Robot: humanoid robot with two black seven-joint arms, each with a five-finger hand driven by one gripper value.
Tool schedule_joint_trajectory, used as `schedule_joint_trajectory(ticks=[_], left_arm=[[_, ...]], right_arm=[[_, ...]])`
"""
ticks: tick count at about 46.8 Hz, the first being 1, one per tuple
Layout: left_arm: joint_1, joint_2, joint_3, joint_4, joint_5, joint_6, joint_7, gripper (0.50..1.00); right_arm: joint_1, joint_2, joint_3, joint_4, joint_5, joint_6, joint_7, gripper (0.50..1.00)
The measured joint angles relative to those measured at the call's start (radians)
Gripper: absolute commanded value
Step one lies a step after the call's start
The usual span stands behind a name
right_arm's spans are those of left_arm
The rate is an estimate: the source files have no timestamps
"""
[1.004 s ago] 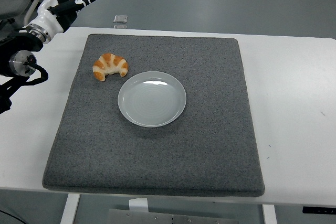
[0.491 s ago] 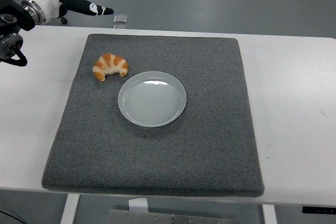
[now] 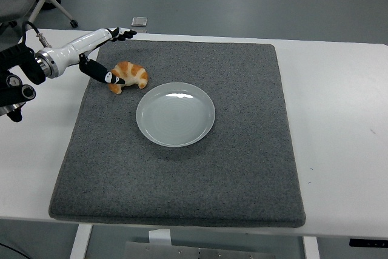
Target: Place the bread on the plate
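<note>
Centrally on the white table lies a large, square grey mat with a coarse, felt-like surface and rounded corners. On it, a little left of the middle, sits a round pale plate, smooth and glossy, with faint concentric rings and a bright reflection near its far rim; it holds nothing. Just beyond the plate's upper-left edge, on the mat and apart from the plate, rests the bread: a crescent-shaped croissant, golden-orange with paler cream bands across its ridged back, its two ends curling toward the near side.

Over the mat's far-left corner the left hand reaches in from the left edge on a black arm with a white forearm shell. Its fingers are spread: the long fingers point out straight to the right, roughly along the mat's far edge, above and beyond the croissant, while the black thumb angles down separately, its tip at the croissant's left end. Whether the thumb actually touches the bread cannot be told. The hand grasps nothing. A small flat grey object lies on the floor just past the table's far edge.
</note>
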Motion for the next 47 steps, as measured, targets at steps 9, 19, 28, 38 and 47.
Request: schedule_joint_trajectory(ticks=[9, 19, 28, 38, 47], left_arm=[[0.049, -0.02, -0.017, 0.046, -0.009, 0.053, -0.012, 0.988], [0.126, -0.124, -0.058, 0.18, -0.014, 0.067, -0.018, 0.988], [0.165, -0.211, -0.1, 0.29, -0.02, 0.067, -0.018, 0.986], [0.192, -0.298, -0.135, 0.413, -0.024, 0.063, -0.02, 0.973], [0.22, -0.368, -0.152, 0.512, -0.038, 0.056, -0.021, 0.924]], right_arm=[[0.0, 0.0, 0.0, 0.0, 0.0, 0.0, 0.0, 0.93], [0.0, 0.0, -0.001, 0.0, 0.0, 0.0, 0.0, 0.93], [0.0, 0.0, -0.002, 0.0, 0.0, 0.0, 0.0, 0.93], [0.0, 0.0, -0.001, 0.0, 0.0, 0.0, 0.0, 0.93], [0.0, 0.0, 0.0, 0.0, 0.0, 0.0, 0.0, 0.93]])
